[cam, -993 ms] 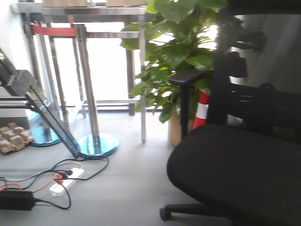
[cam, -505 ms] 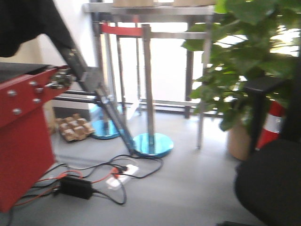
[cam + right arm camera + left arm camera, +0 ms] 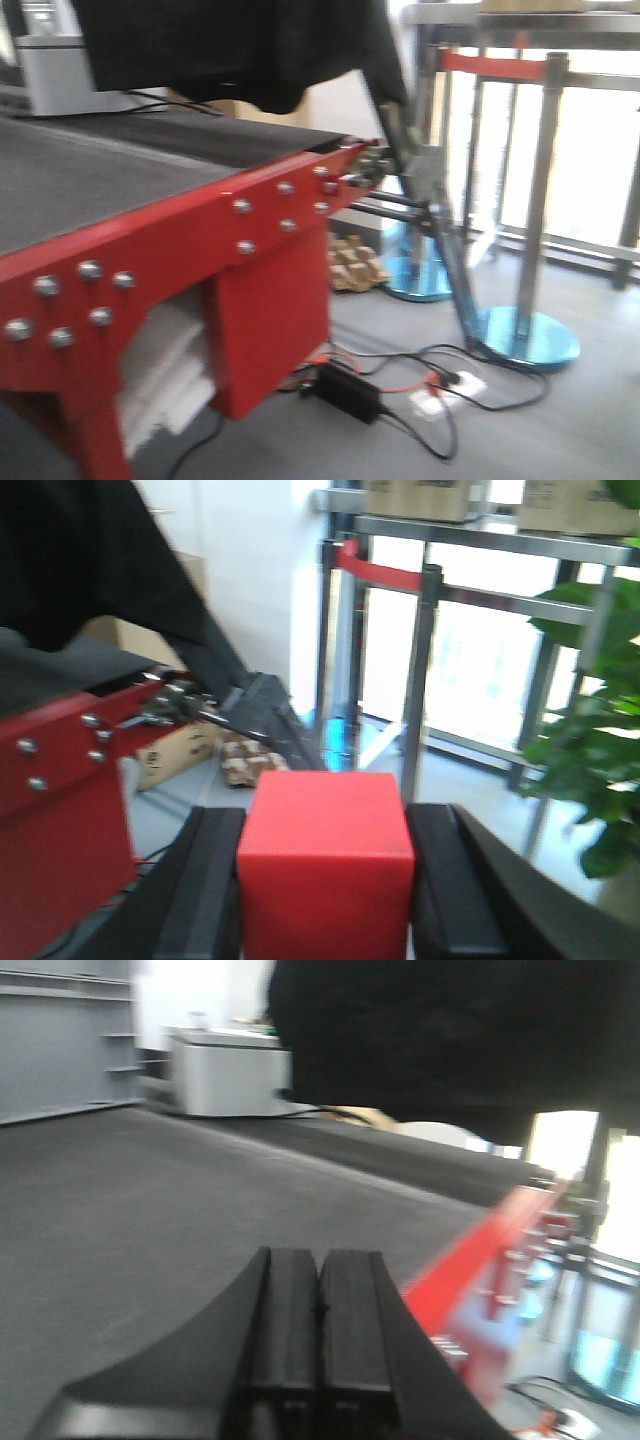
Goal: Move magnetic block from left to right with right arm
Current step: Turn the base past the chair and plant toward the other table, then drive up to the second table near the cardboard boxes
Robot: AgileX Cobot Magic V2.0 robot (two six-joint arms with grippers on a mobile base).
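**Block in carriage, right arm: front view swung onto the bench**

Item 1, magnetic block [image 3: 325, 865]: red cube, plain faces, held clear of any surface. In the right wrist view it is clamped between the two dark fingers [image 3: 205, 885] of the right gripper [image 3: 325, 880], which grasps it by opposite side faces. Floor and stanchions lie behind it. The bench's red end sits to the left of it in that view. What lies directly under the cube is hidden.

Item 2, left gripper [image 3: 320, 1345]: jaws pressed together on nothing, poised above the bench's dark top near its red edge.

Item 3, bench [image 3: 200, 235]: red bolted frame, dark grey top. A grey box [image 3: 60, 75] stands at a far corner and a black cloth [image 3: 240, 45] hangs above the far edge.

Item 4, surroundings: chrome stanchions with a red belt [image 3: 495, 65], a black adapter [image 3: 348, 390] and a white power strip [image 3: 440, 392] on the floor beyond the bench's end.

Change noted: one second ago the front view showed an office chair and a potted plant, with no bench. Half a second ago the red frame had entered at the left. It now fills the left half, and motion blur persists.

Reading: the view is probably turning towards the bench while the cube is carried. The pickup appears done. Setting it down on the right side remains.
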